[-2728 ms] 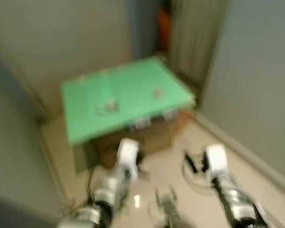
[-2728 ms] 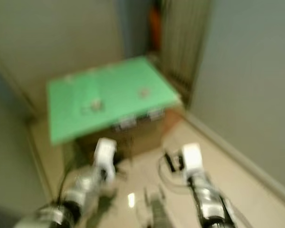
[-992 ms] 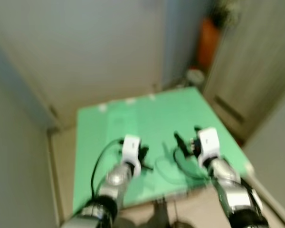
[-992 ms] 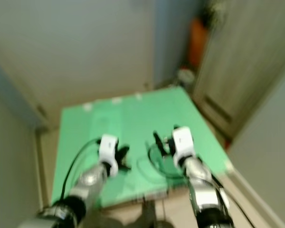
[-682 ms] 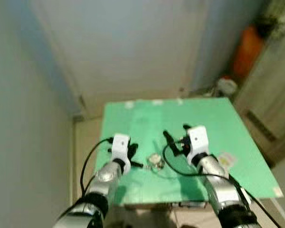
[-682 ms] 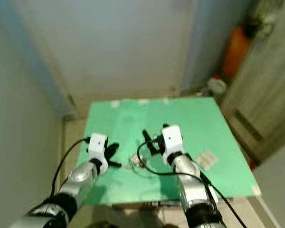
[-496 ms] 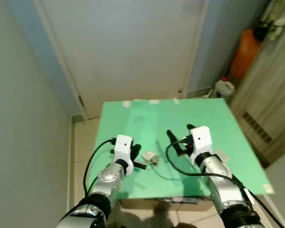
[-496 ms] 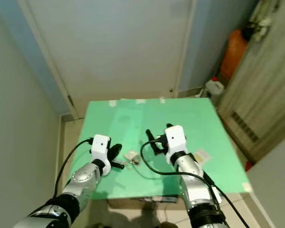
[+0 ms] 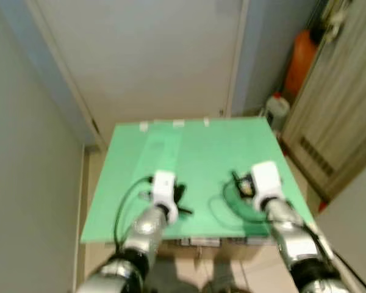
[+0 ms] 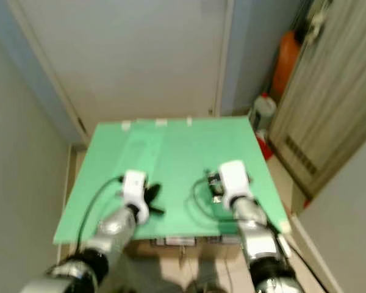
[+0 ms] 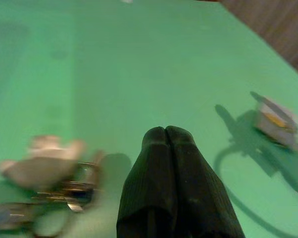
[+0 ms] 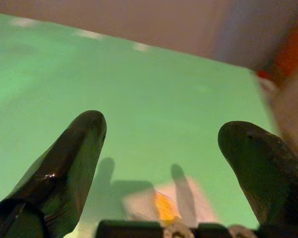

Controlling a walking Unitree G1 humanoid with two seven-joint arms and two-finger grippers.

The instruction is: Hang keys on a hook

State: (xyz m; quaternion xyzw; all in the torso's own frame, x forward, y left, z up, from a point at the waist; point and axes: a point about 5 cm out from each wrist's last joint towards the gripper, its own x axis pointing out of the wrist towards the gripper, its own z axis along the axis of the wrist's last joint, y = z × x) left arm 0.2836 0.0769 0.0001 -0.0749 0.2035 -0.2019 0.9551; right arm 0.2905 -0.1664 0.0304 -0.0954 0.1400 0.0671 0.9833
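Keys (image 11: 44, 168) lie on green table (image 9: 195, 146) near its front edge. Left gripper (image 11: 167, 136) fingers pressed together, empty; right gripper (image 12: 161, 144) spread. Part the left fingers before descending.

Head cameras high above table (image 9: 189, 146)

I read the green tabletop (image 11: 139, 74) as smooth, matt. Keys (image 11: 44, 186) look metallic, shiny. My left gripper's fingers (image 11: 176, 188) show ribbed black rubber.
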